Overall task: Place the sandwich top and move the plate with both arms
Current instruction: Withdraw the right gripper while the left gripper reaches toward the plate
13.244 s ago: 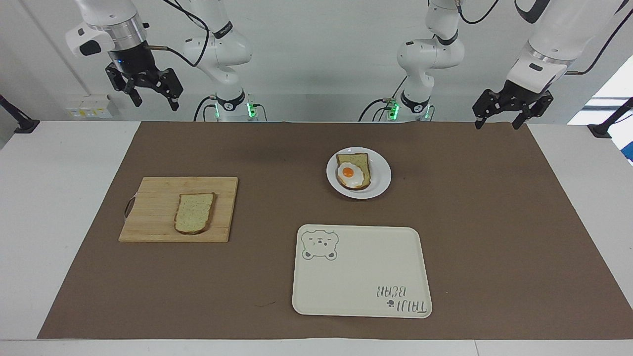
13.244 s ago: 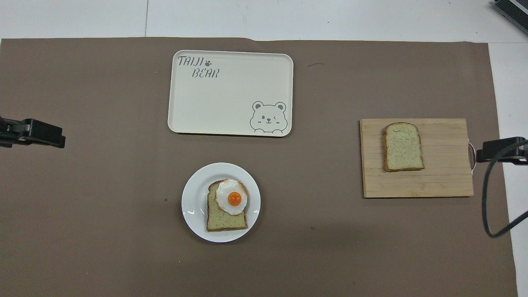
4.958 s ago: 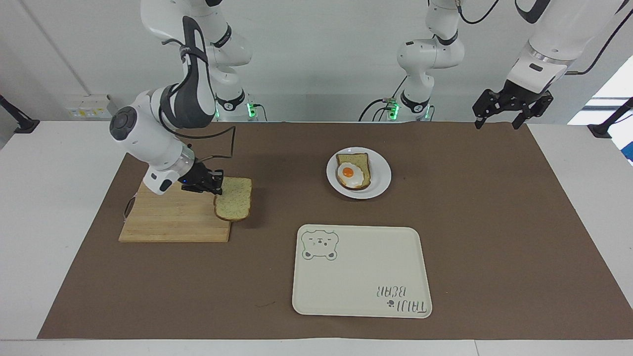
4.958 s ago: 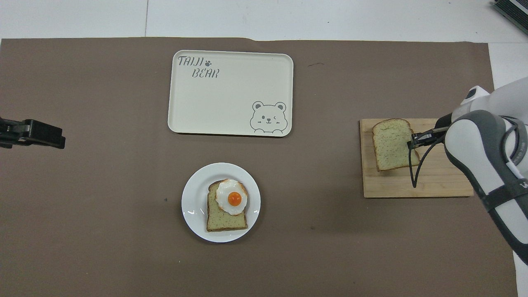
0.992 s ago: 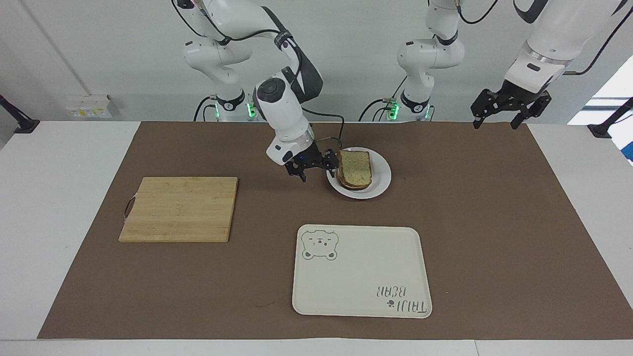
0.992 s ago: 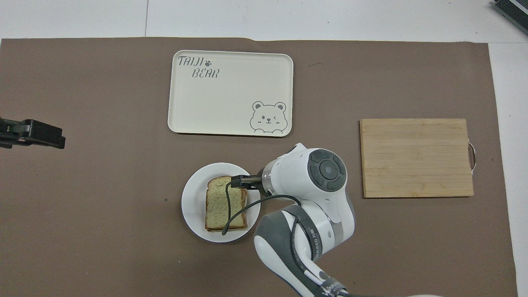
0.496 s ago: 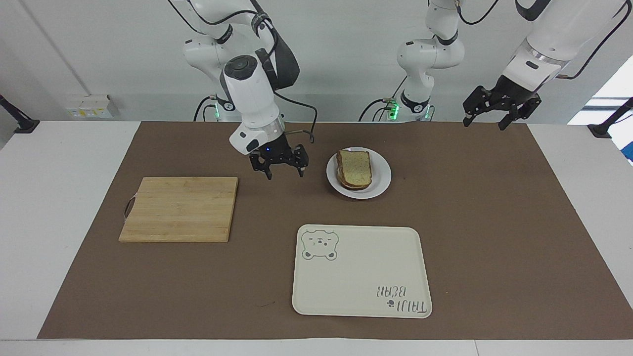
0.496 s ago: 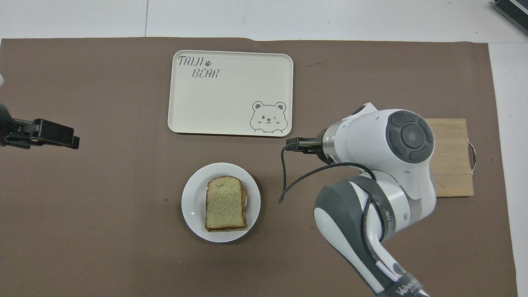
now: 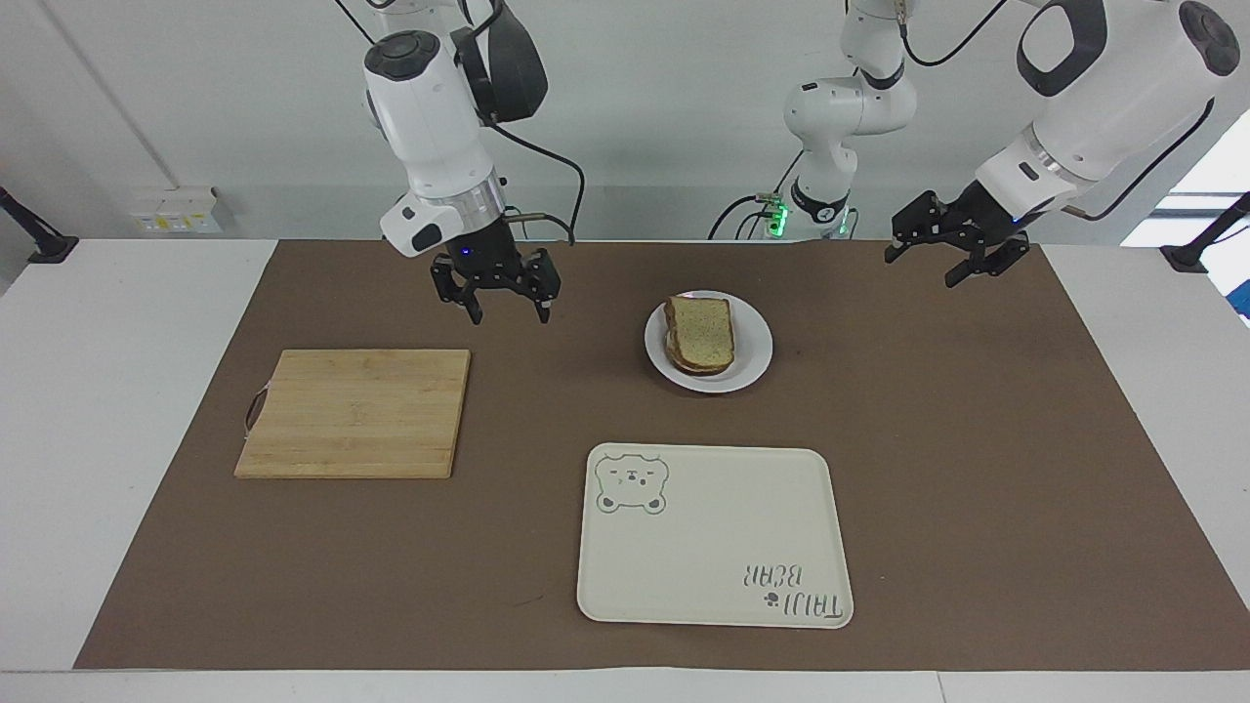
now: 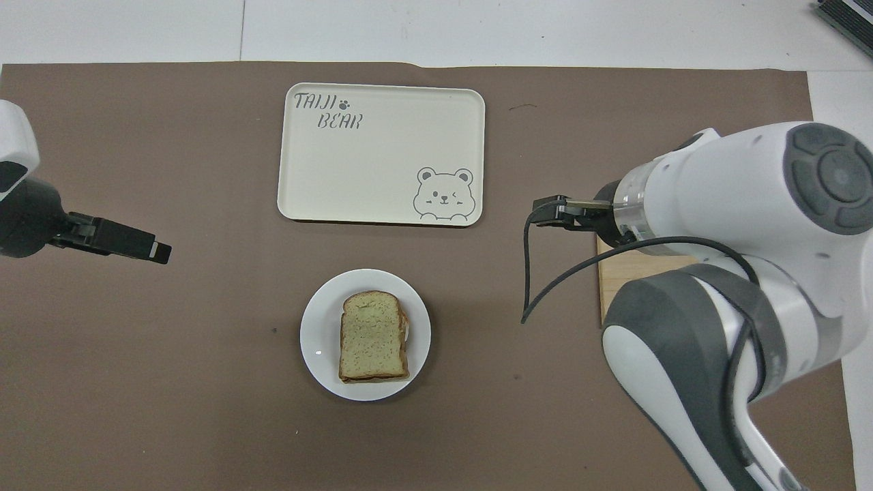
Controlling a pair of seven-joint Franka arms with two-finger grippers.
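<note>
Bread now sits on bread: the sandwich top [image 9: 701,330] lies flat on the stack in the middle of the plate [image 9: 754,363], covering the fried egg that was showing there a few seconds ago. The cutting board [image 9: 354,412], toward the right arm's end of the table, is bare where the slice used to be. The right gripper [image 9: 498,296] has let go and pulled away from the plate; earlier it was right at the slice's edge, and now it hangs with its fingers spread and nothing in them, over the brown mat between board and plate. The left gripper [image 9: 949,256], parked high until now, has begun to swing in over the mat at its own end, fingers apart and empty as well. To my eye the first half of the job is finished and the second is just starting: the plate still has to travel, presumably to the bear tray [image 9: 713,535], which lies farther from the robots than the plate.
</note>
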